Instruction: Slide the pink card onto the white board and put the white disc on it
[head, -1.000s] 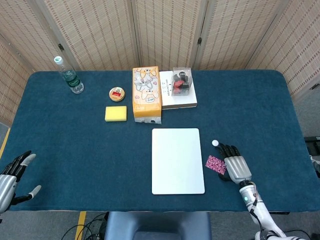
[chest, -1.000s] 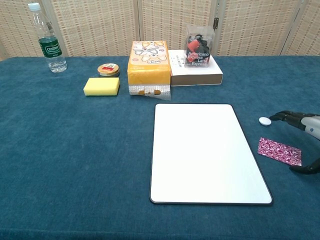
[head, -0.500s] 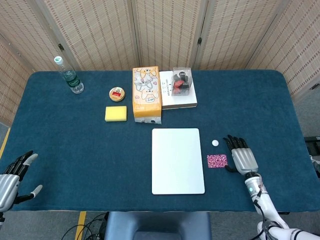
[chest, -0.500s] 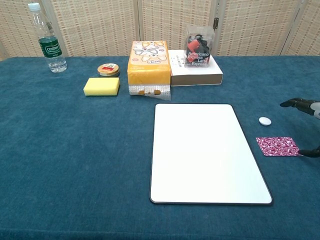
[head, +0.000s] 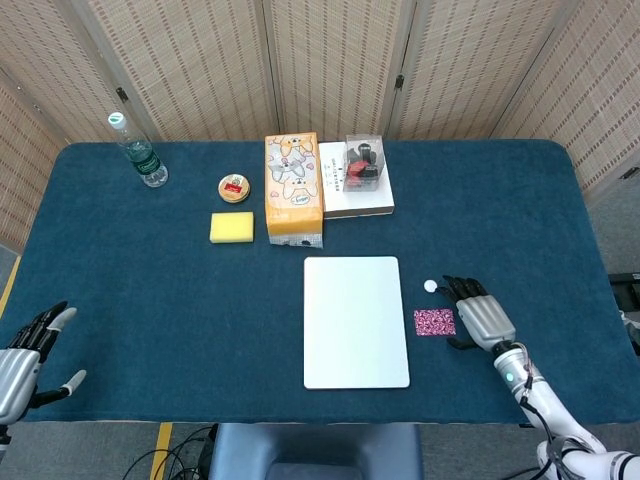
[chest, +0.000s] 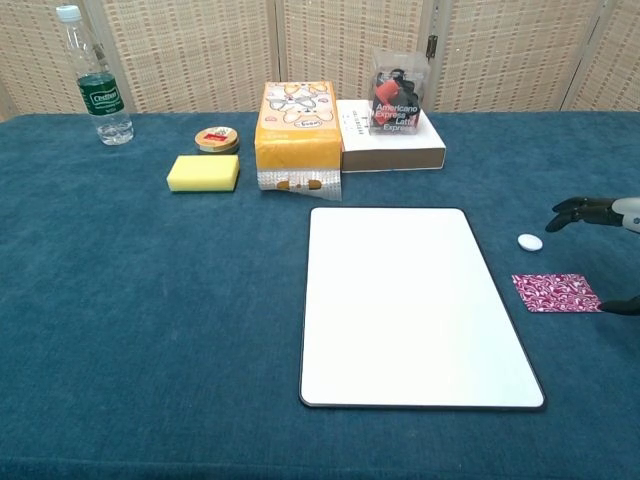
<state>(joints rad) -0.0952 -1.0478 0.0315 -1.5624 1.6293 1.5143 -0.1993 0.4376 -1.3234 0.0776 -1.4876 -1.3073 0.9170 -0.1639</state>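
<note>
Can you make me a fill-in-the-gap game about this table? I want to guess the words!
The pink card lies on the blue ____, not on the white board.
The small white disc sits beside the robot's ____ hand.
The sponge is colored ____.

Missing words: tablecloth; right; yellow

The blue table (head: 150, 290) carries the white board (head: 356, 321), pink card (head: 434, 321), white disc (head: 430, 285), sponge (head: 231, 227), tin (head: 234, 188), bottle (head: 138, 151) and 2 boxes (head: 292, 187).
</note>
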